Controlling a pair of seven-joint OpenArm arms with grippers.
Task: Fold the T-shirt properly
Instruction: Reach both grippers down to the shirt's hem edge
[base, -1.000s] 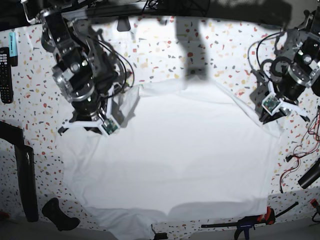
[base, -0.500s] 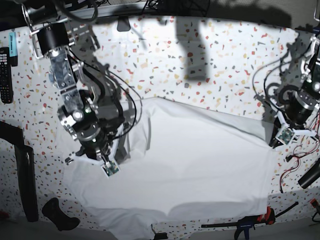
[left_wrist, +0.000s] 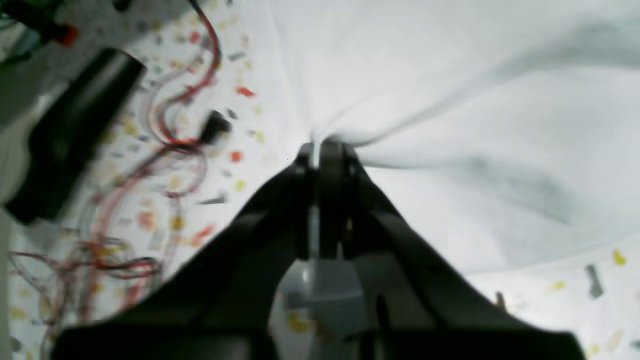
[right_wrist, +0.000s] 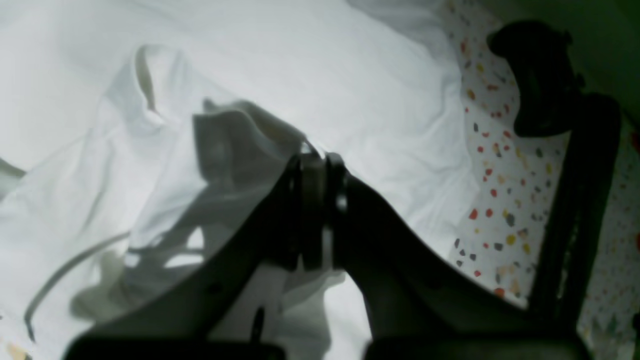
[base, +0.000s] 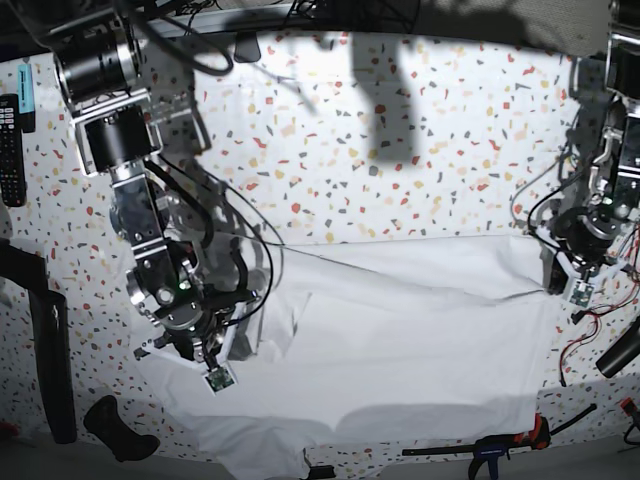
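Right hand (right_wrist: 316, 162) pinching T-shirt (right_wrist: 320, 75) fold

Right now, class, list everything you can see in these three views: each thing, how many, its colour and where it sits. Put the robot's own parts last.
T-shirt: one, white, spread over the near half of the table, pinched at both sides.
Table: one, white with coloured speckles, under everything.
Remote: one, black, far left edge in the base view.
Clamp: one, black and red, near edge.
Wires: a loose bunch, red and black, right edge.
Left gripper: one, black, shut on the T-shirt at the base view's right.
Right gripper: one, black, shut on the T-shirt at the base view's left.
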